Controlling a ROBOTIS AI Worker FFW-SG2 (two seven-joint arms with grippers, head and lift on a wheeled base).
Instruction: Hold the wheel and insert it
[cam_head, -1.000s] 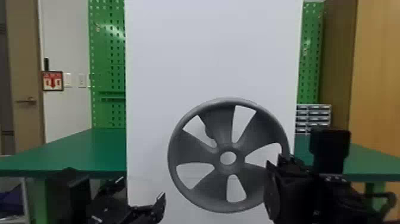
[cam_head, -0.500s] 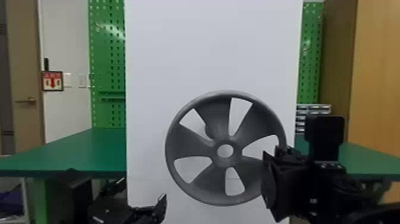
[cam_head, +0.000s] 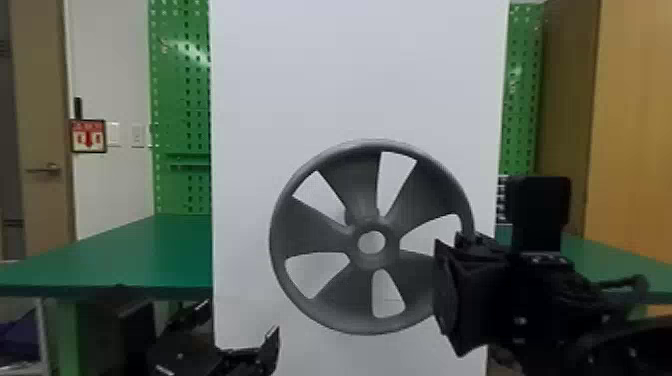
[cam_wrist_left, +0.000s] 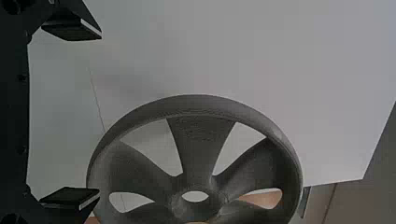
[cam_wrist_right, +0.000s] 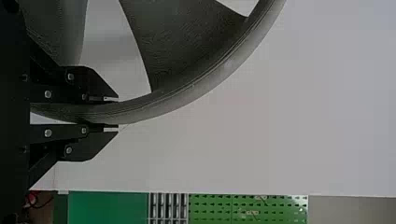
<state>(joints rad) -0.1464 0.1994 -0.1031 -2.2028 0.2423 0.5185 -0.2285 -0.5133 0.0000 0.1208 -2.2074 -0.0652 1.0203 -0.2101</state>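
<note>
My right gripper (cam_head: 455, 290) grips the right edge of the grey five-spoked wheel (cam_head: 362, 192), which stands upright in front of a white panel (cam_head: 350, 75). In the right wrist view, the rim of the wheel (cam_wrist_right: 177, 105) passes between the fingers of my right gripper (cam_wrist_right: 114, 114), which are closed on it. Low at the left of the head view is my left gripper (cam_head: 240, 320), its fingers wide apart and apart from the wheel. The left wrist view has my left gripper (cam_wrist_left: 95, 116) with nothing between its fingers and the wheel (cam_wrist_left: 201, 149) beyond them.
Behind the panel, a green table (cam_head: 165, 250) extends to both sides. Green pegboard (cam_head: 180, 100) rises at the back, and a wooden cabinet (cam_head: 635, 120) stands at the far right. Small drawers (cam_wrist_right: 168, 207) show near the panel's right edge.
The right gripper and the wheel in it have risen and shifted slightly left in the head view, then moved little sideways. The left arm has stayed nearly still.
</note>
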